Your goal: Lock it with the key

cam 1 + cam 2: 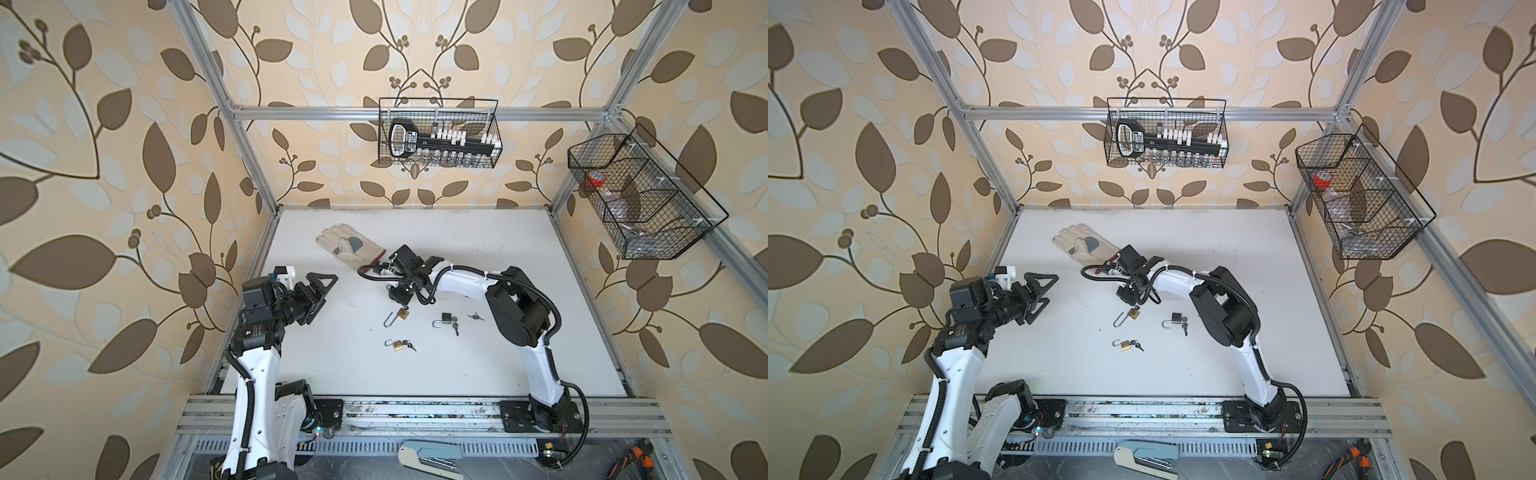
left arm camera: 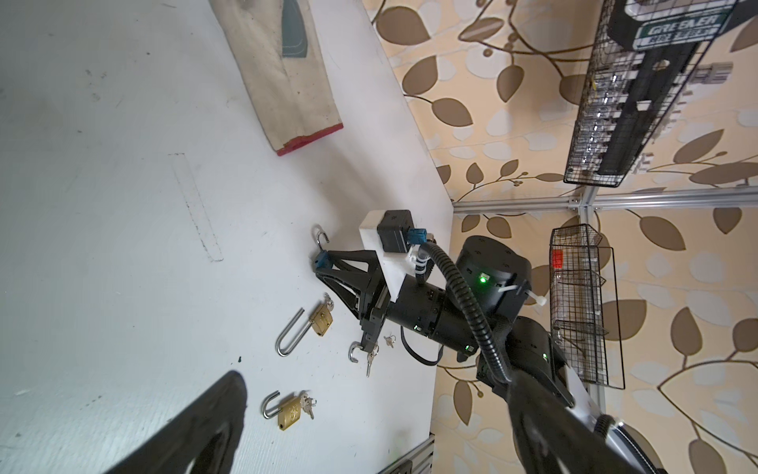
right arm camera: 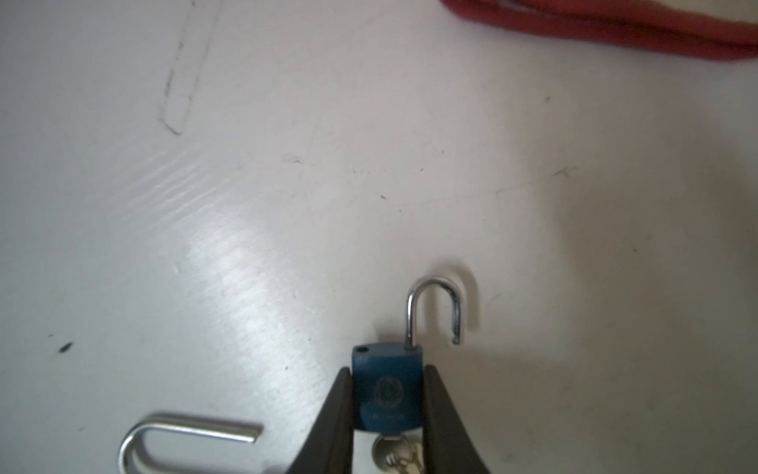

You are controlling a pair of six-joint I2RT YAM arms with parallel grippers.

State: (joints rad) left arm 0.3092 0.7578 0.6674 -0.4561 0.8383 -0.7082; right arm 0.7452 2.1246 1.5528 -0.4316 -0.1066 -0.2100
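A small blue padlock (image 3: 387, 394) lies on the white table with its shackle (image 3: 434, 307) swung open and a key (image 3: 389, 451) stuck in its base. My right gripper (image 3: 387, 371) is shut on the lock's body, with one black finger pressed against each side. The left wrist view shows the same grip on the blue padlock (image 2: 322, 259). In both top views the right gripper (image 1: 395, 295) points down at the table and covers the lock. My left gripper (image 1: 322, 297) hovers open and empty at the left, well apart from the locks.
A brass long-shackle padlock (image 1: 401, 313), a black padlock (image 1: 446, 319) with keys, a small brass padlock (image 1: 397, 345) with keys and a loose key pair (image 1: 475, 317) lie nearby, all with shackles open. A work glove (image 1: 349, 247) lies behind. Wire baskets (image 1: 436, 133) (image 1: 640, 199) hang on the frame.
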